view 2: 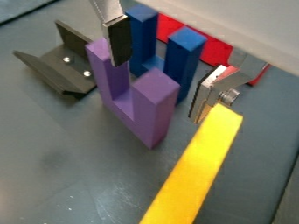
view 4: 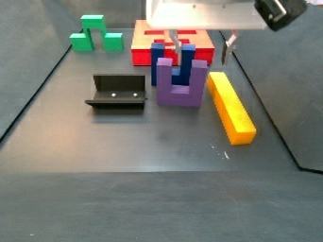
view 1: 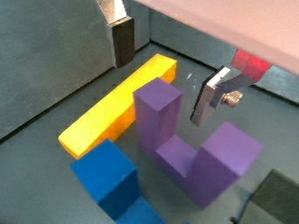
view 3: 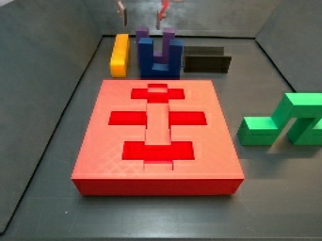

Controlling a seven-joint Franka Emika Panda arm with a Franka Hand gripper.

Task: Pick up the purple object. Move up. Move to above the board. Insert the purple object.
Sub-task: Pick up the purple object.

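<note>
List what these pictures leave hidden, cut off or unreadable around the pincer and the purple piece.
- Pincer: in both wrist views the upper fingers are cut off by the frame edge.
- Purple object: in a side view the blue block covers part of it.
- Board: in a side view the pincer's housing and both blocks hide much of it, recesses unreadable.

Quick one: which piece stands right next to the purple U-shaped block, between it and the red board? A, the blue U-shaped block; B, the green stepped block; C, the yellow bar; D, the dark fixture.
A: in a side view the blue U-shaped block stands directly behind the purple object, toward the board; the open gripper hovers above.
</note>
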